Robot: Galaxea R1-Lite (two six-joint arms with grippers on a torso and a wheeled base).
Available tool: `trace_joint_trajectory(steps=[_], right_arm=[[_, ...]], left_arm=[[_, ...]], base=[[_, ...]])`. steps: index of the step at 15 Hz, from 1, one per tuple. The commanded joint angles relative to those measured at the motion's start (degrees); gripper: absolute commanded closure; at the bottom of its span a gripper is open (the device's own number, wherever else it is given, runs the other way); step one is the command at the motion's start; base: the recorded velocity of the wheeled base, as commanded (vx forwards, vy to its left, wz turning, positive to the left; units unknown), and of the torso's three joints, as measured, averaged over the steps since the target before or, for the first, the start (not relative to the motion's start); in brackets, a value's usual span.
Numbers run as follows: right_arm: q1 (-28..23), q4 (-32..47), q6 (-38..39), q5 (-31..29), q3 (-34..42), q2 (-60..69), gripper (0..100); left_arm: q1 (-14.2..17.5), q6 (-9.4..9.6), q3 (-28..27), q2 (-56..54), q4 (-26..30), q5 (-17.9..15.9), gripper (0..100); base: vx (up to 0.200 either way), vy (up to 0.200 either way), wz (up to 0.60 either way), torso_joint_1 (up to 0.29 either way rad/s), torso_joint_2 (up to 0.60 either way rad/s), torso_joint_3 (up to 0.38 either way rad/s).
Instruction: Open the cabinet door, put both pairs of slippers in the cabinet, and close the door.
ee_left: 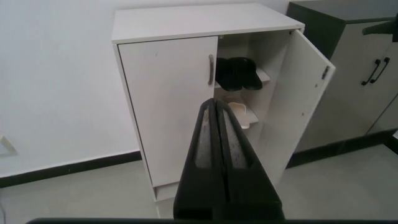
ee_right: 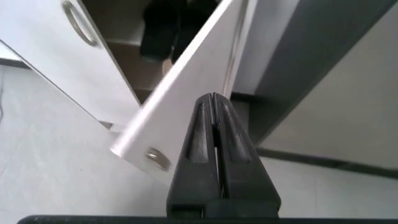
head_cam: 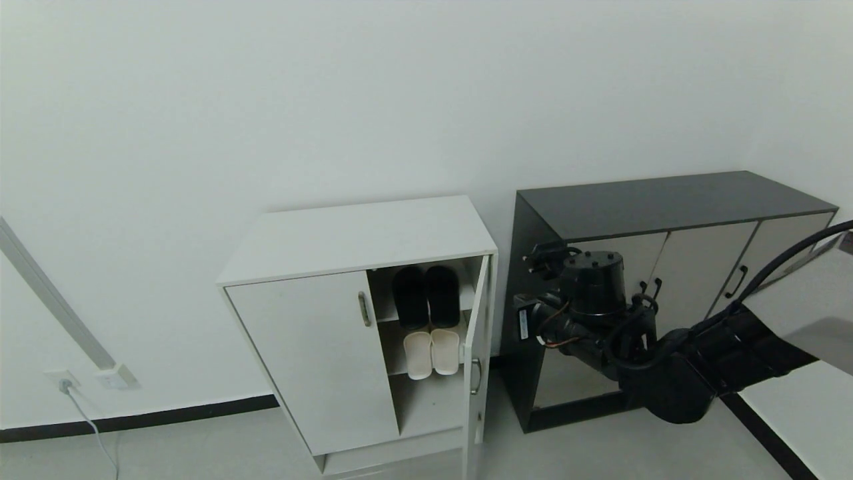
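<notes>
White two-door cabinet (head_cam: 360,240) stands on the grey floor (head_cam: 200,447) against a white wall (head_cam: 266,100), its right door (head_cam: 477,333) ajar, black slippers (head_cam: 426,295) shelved above cream slippers (head_cam: 432,353), a dark low sideboard (head_cam: 666,200) at its 3 o'clock, while the left pincer (ee_left: 216,124) and right pincer (ee_right: 214,118) are closed, empty.

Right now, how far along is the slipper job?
Done: the white cabinet's right door stands open, with the black slippers on the upper shelf and the cream slippers below. In hand: the shut right gripper sits beside that door's outer face. Left: closing the door.
</notes>
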State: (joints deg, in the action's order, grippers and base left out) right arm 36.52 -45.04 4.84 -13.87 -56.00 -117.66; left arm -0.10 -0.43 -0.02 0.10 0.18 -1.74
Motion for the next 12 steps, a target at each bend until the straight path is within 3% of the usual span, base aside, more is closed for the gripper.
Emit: trace_joint_trajectory(steps=[1, 4, 10, 12], right_arm=[[0.48, -0.13, -0.09, -0.01, 0.28, 0.15, 100], [0.83, -0.22, -0.8, -0.1, 0.46, 0.07, 100], [1.8, -2.07, -0.71, 0.51, 1.16, -0.11, 100], [1.71, -3.38, -0.88, 0.43, 1.6, -0.37, 100]], left_arm=[[0.01, -0.01, 0.02, -0.01, -0.01, -0.01, 100], [0.01, -0.01, 0.02, -0.01, -0.01, -0.01, 100], [0.01, -0.01, 0.02, -0.01, -0.01, -0.01, 100], [0.01, -0.01, 0.02, -0.01, -0.01, -0.01, 100]], base=[[0.0, 0.0, 0.0, 0.0, 0.0, 0.0], [0.0, 0.0, 0.0, 0.0, 0.0, 0.0], [0.0, 0.0, 0.6, 0.002, 0.01, 0.003], [0.0, 0.0, 0.0, 0.0, 0.0, 0.0]])
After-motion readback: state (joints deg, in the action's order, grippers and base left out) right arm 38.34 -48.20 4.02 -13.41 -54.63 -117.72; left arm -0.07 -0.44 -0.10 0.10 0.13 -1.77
